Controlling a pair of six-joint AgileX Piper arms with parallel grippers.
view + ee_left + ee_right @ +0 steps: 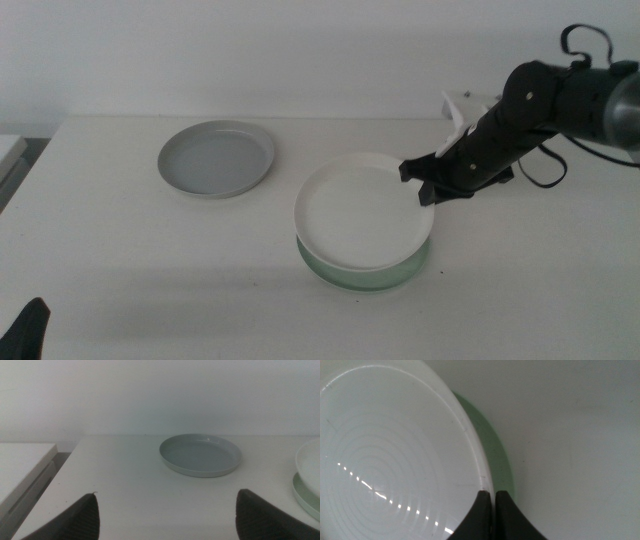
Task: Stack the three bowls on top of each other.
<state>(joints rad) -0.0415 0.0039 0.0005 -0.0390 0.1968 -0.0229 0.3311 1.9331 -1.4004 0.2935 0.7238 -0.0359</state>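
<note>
The white bowl (362,209) sits tilted on top of the pale mint green bowl (368,272) at the table's middle right. My right gripper (424,184) is shut on the white bowl's right rim; in the right wrist view the jaws pinch the rim of the white bowl (395,460), with the green bowl (490,445) showing beneath. The grey bowl (216,158) lies alone at the back left; it also shows in the left wrist view (201,454). My left gripper (165,515) is open and empty, waiting at the table's front left corner (25,330).
A white part of the right arm shows at the back right. A lower white surface (22,462) lies beyond the table's left edge. The white bowl's edge (309,462) shows in the left wrist view.
</note>
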